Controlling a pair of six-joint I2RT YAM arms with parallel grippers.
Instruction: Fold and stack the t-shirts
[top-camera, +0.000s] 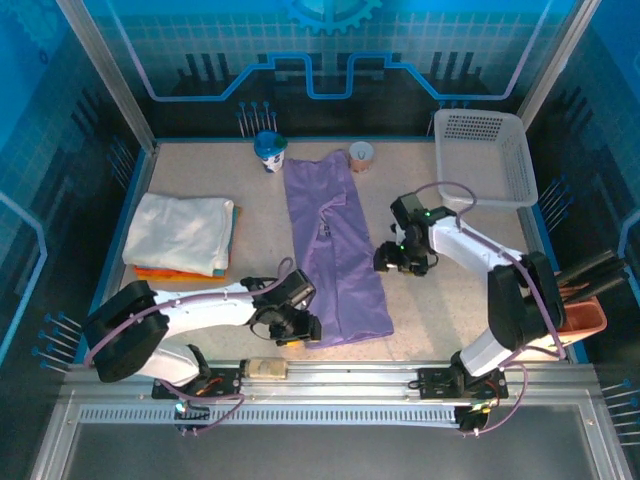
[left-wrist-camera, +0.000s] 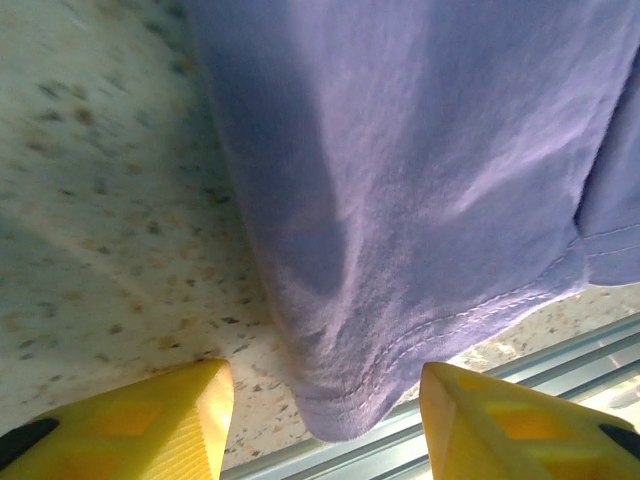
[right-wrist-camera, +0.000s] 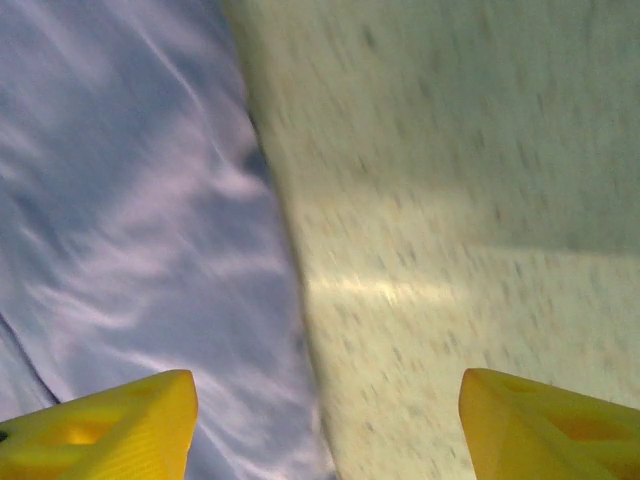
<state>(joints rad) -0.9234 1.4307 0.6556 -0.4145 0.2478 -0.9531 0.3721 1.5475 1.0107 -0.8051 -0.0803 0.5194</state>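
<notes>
Speckled table (top-camera: 450, 300) carries the purple shirt (top-camera: 335, 250) at centre, lying 12 to 6 o'clock; white shirt (top-camera: 180, 230) on orange shirt (top-camera: 165, 272) sits at 9. Our left gripper (top-camera: 300, 328) straddles the purple hem corner, jaws apart; our right gripper (top-camera: 392, 260) gapes over its 3 o'clock edge (nothing pinched yet). We should pinch low, both layers.

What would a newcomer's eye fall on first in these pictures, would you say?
Most likely the lavender t-shirt, laid as a long strip down the middle of the table, with the open left gripper at its near left corner and the open right gripper at its right edge. At the left, a folded white t-shirt lies on an orange one.
</notes>
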